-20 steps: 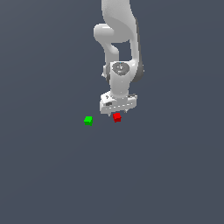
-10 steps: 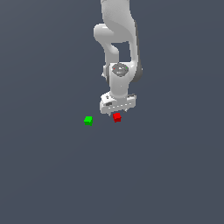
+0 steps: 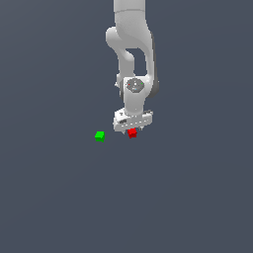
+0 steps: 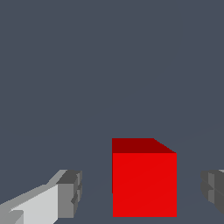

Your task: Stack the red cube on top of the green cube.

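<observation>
The red cube (image 3: 132, 133) rests on the grey floor directly under my white gripper (image 3: 132, 129). In the wrist view the red cube (image 4: 144, 181) stands between my two fingers (image 4: 70, 192), with a gap on each side, so the gripper (image 4: 142, 192) is open around it and not touching. The green cube (image 3: 100, 136) lies on the floor a short way toward the exterior view's left of the red cube. It does not show in the wrist view.
The white arm (image 3: 132, 54) rises from the gripper toward the top of the exterior view. A plain dark grey floor (image 3: 188, 188) surrounds both cubes.
</observation>
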{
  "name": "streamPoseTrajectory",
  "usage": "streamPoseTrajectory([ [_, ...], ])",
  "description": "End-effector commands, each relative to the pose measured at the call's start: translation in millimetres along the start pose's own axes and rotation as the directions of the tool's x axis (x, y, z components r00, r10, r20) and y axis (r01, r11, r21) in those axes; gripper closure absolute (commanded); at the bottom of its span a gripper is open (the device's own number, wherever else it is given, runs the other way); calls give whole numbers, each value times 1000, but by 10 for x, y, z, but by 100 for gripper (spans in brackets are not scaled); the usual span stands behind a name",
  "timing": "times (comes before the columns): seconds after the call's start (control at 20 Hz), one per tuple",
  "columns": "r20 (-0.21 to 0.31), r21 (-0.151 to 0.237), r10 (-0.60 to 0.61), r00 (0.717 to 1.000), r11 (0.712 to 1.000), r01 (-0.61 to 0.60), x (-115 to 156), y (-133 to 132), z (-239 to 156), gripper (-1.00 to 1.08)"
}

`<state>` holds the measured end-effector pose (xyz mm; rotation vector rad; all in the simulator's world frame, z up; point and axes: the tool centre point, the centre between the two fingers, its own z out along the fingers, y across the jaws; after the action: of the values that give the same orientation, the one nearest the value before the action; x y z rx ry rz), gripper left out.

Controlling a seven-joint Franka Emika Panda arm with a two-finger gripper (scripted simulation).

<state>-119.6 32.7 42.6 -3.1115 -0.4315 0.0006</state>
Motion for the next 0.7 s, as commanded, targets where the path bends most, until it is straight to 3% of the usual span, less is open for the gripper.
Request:
streamPoseTrajectory([
  [0.0,0,0,-1,1000,1000,1,-3,0,108,-92],
  [0.35,0,0,-1,1000,1000,1,-1,3,229,-92],
  [0.4,0,0,-1,1000,1000,1,-1,3,229,108],
  [0.65,0,0,-1,1000,1000,1,-1,3,229,108],
])
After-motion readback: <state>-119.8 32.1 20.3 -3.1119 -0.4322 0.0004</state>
